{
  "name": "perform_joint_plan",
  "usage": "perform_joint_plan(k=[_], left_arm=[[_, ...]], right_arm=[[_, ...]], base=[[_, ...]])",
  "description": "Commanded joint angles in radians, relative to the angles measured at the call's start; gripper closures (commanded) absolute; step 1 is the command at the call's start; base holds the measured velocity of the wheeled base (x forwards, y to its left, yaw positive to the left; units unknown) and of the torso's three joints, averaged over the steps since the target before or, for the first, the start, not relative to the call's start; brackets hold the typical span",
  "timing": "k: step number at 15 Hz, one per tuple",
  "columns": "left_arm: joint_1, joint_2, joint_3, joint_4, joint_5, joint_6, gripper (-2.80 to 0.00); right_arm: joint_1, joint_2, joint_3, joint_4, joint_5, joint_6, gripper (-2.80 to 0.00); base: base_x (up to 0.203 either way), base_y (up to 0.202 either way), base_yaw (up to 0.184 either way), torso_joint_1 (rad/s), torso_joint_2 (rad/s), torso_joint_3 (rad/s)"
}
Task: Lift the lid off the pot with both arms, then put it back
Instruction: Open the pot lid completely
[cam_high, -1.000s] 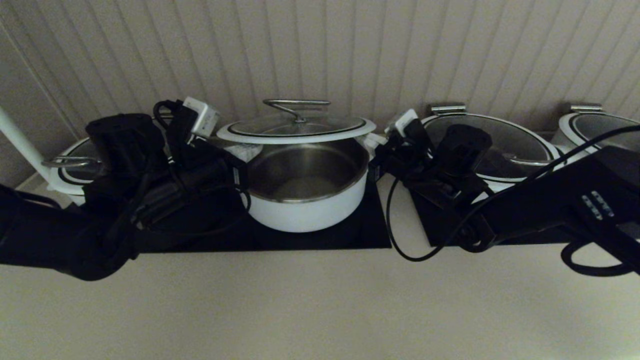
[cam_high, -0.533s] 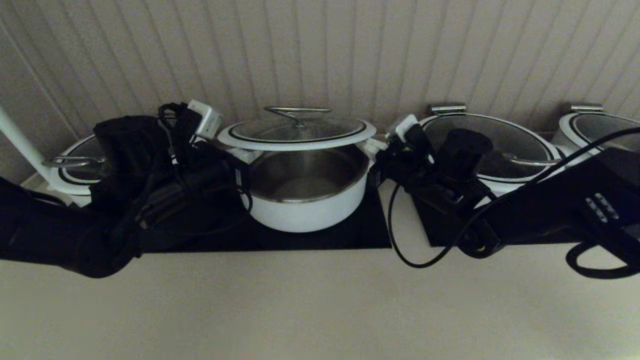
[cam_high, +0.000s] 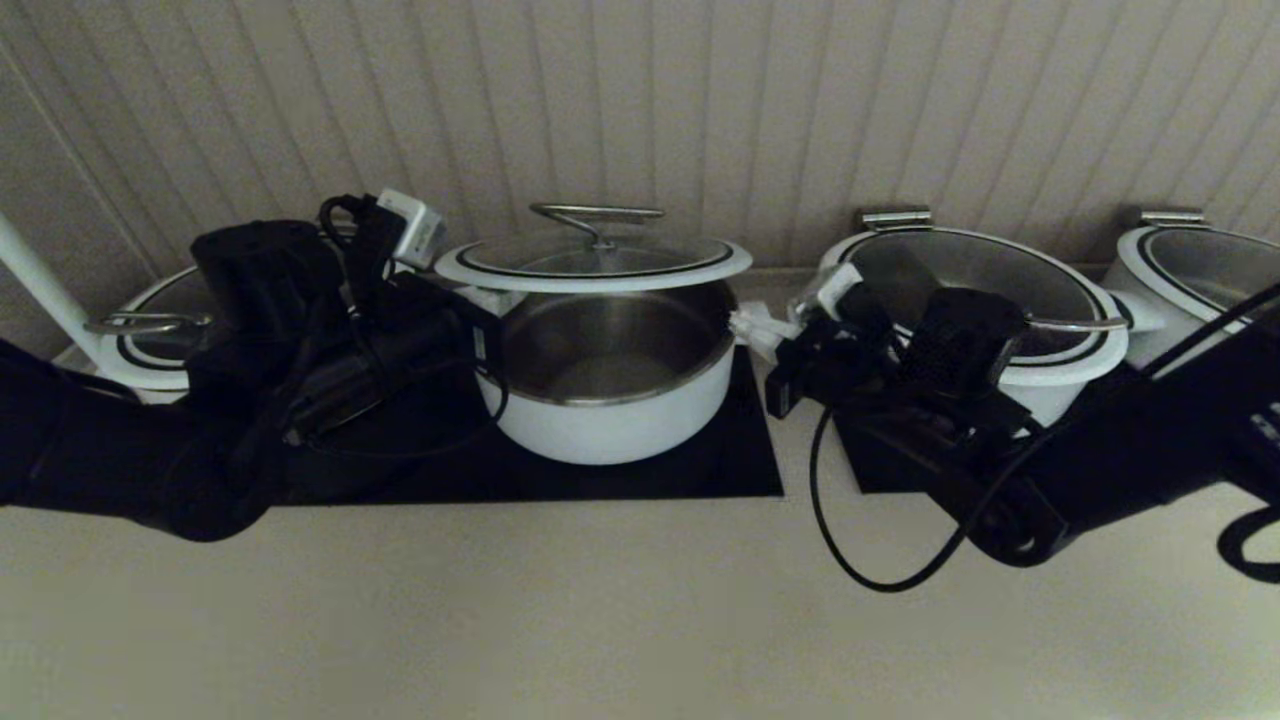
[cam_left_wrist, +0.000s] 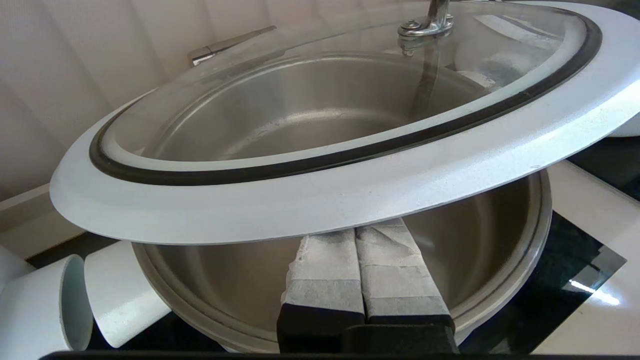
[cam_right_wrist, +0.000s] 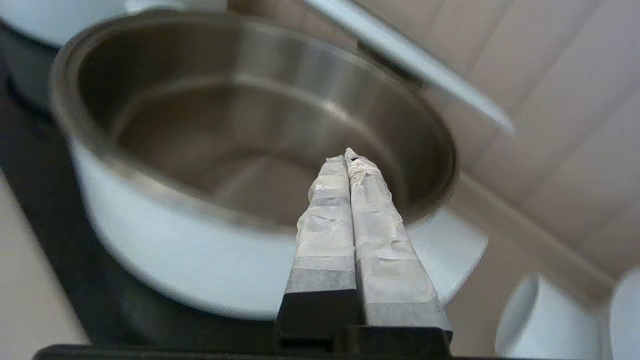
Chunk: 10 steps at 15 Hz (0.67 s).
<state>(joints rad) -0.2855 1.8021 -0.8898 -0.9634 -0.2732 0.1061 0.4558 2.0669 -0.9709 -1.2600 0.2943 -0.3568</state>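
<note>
The lid (cam_high: 593, 262), glass with a white rim and a steel bar handle, hangs roughly level just above the open pot (cam_high: 610, 410). My left gripper (cam_high: 478, 300) is shut, its taped fingers pressed together under the lid's left rim. In the left wrist view the gripper (cam_left_wrist: 356, 231) disappears beneath the lid's white rim (cam_left_wrist: 320, 195), above the pot's steel lining (cam_left_wrist: 500, 280). My right gripper (cam_high: 758, 328) is shut and empty, beside the pot's right stub, below and apart from the lid. In the right wrist view the gripper (cam_right_wrist: 346, 155) points over the pot (cam_right_wrist: 175, 250), and the lid's edge (cam_right_wrist: 415, 70) shows higher up.
Wider white pots with glass lids stand at the left (cam_high: 150, 335), the right (cam_high: 985, 285) and the far right (cam_high: 1195, 260). The pot stands on a black cooktop plate (cam_high: 700, 475). A ribbed wall rises close behind. The front counter is bare beige.
My right gripper has drawn back from the lid's right rim, to the right and downward. The lid dipped a little, then rose again. My left gripper stays under the left rim.
</note>
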Motion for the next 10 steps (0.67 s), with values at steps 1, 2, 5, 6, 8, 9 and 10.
perform_joint_plan(k=[1, 2, 5, 6, 8, 9, 10], left_arm=[[0.000, -0.004, 0.000, -0.008, -0.001, 0.001, 0.00], [0.000, -0.004, 0.000, -0.008, -0.001, 0.001, 0.00], [0.000, -0.007, 0.000, -0.008, -0.001, 0.001, 0.00], [0.000, -0.009, 0.000, -0.008, -0.003, 0.003, 0.00], [0.000, -0.012, -0.001, -0.008, -0.001, 0.003, 0.00], [0.000, -0.012, -0.001, -0.009, -0.001, 0.004, 0.00], [0.000, -0.014, -0.001, -0.011, -0.001, 0.006, 0.00]], right_arm=[[-0.015, -0.073, 0.064, -0.001, 0.002, -0.002, 0.00], [-0.023, -0.101, 0.077, 0.009, 0.001, -0.002, 0.00], [-0.059, -0.209, 0.140, 0.058, -0.001, -0.002, 0.00], [-0.079, -0.252, 0.168, 0.077, -0.001, -0.002, 0.00], [-0.136, -0.359, 0.232, 0.146, -0.001, -0.003, 0.00], [-0.169, -0.414, 0.256, 0.191, -0.001, -0.003, 0.00], [-0.217, -0.479, 0.283, 0.247, -0.001, -0.003, 0.00]], base=[[0.000, 0.000, 0.000, 0.000, 0.00, 0.000], [0.000, 0.000, 0.000, 0.000, 0.00, 0.000], [0.000, 0.000, 0.000, 0.000, 0.00, 0.000], [0.000, 0.000, 0.000, 0.000, 0.00, 0.000], [0.000, 0.000, 0.000, 0.000, 0.00, 0.000], [0.000, 0.000, 0.000, 0.000, 0.00, 0.000], [0.000, 0.000, 0.000, 0.000, 0.00, 0.000]])
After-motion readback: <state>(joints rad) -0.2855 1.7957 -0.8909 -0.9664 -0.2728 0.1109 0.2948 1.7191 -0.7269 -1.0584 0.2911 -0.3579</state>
